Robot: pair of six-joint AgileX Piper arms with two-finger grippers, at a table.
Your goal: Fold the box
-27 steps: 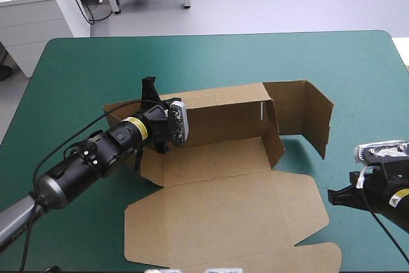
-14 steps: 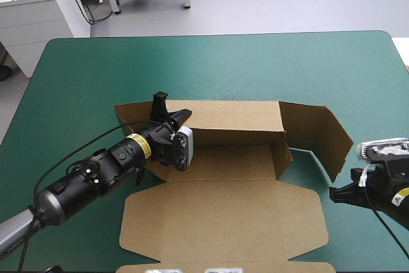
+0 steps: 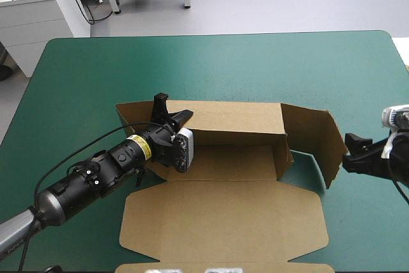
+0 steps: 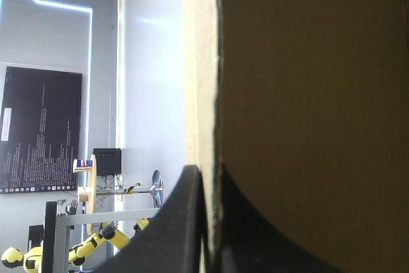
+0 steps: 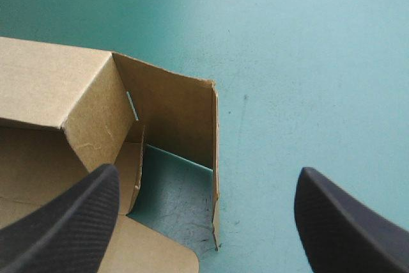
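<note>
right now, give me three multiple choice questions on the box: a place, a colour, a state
1. Where does the left gripper grip the box?
A) the flat lid
B) its raised far wall
C) the right end flap
2. The table cover is:
A) teal-green
B) white
C) brown
3. The right gripper is:
A) shut on the box
B) shut, empty
C) open
Answers: 1 B, the left wrist view shows the wall's edge between its fingers. 2 A, teal-green surrounds the brown board. 3 C, its fingers stand wide apart.
</note>
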